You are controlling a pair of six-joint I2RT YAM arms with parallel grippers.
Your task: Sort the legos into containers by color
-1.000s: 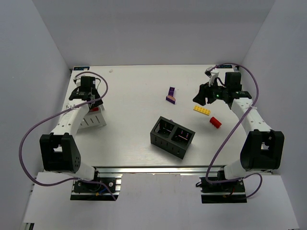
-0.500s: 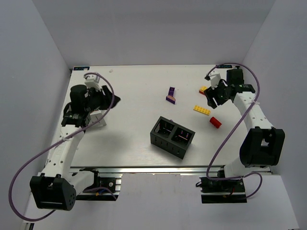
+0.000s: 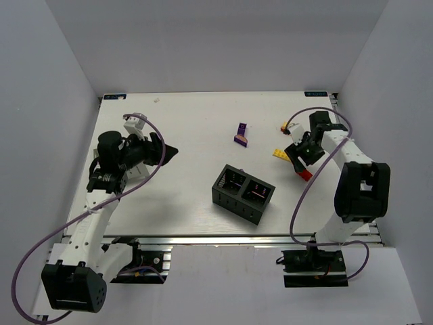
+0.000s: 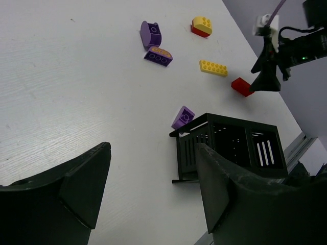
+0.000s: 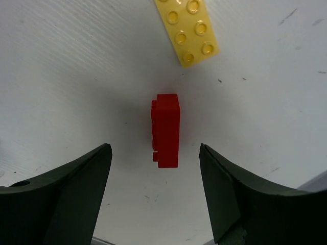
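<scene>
A red lego lies on the table just ahead of my open right gripper, in line with the gap between the fingers and untouched. A flat yellow lego lies beyond it. From above, the right gripper hovers over the red lego. My left gripper is open and empty, held above the table left of the black container. Two purple legos and a yellow-and-red one lie farther back. Another purple lego rests at the black container's corner.
The black container stands near the middle of the table. The white container is mostly hidden under the left arm. Grey walls close in the table on three sides, and the arm bases sit at its near edge.
The left arm lifted off the white container and swung toward the table's middle. The right gripper came forward from the back and now sits over the red lego, jaws a little wider.
</scene>
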